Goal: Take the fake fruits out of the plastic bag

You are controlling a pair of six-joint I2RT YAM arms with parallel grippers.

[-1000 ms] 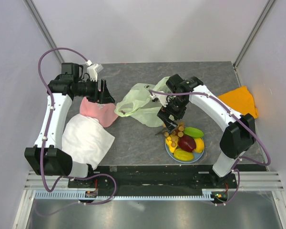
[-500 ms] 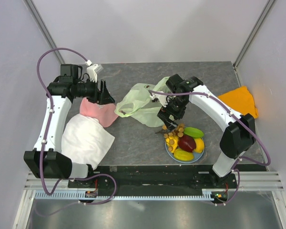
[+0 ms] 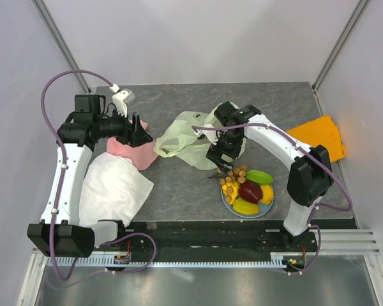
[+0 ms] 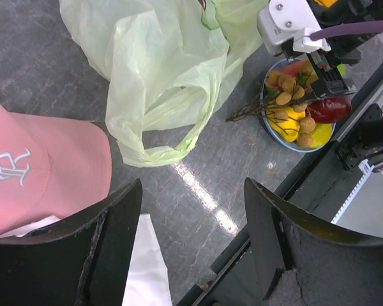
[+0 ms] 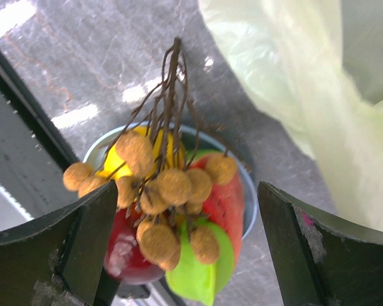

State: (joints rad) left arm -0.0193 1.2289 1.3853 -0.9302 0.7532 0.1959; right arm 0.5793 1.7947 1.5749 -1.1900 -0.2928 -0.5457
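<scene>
Right gripper (image 3: 221,160) is hovering, jaws spread wide and empty, over the longan bunch (image 5: 172,191) topping the fake fruits (image 3: 249,191) on the blue plate (image 3: 225,203). Left gripper (image 3: 142,132) is hanging above the pink cap (image 4: 45,172), jaws released. Plastic bag (image 3: 188,137) is lying crumpled on the surface (image 3: 179,191) between them.

Top view: bright, even overhead light, short soft shadows under the arms, faint lilac cast on the walls, sharp throughout. Left wrist: white glare streaks on the grey table (image 4: 201,188), plastic bag (image 4: 159,70) slightly washed out, left gripper fingers (image 4: 108,248) dark and soft-edged in the foreground. Right wrist: glare patches on the table top-left, brown fruit cluster (image 5: 159,191) slightly soft, bag pale and blurred, right gripper fingers (image 5: 306,255) underexposed.
</scene>
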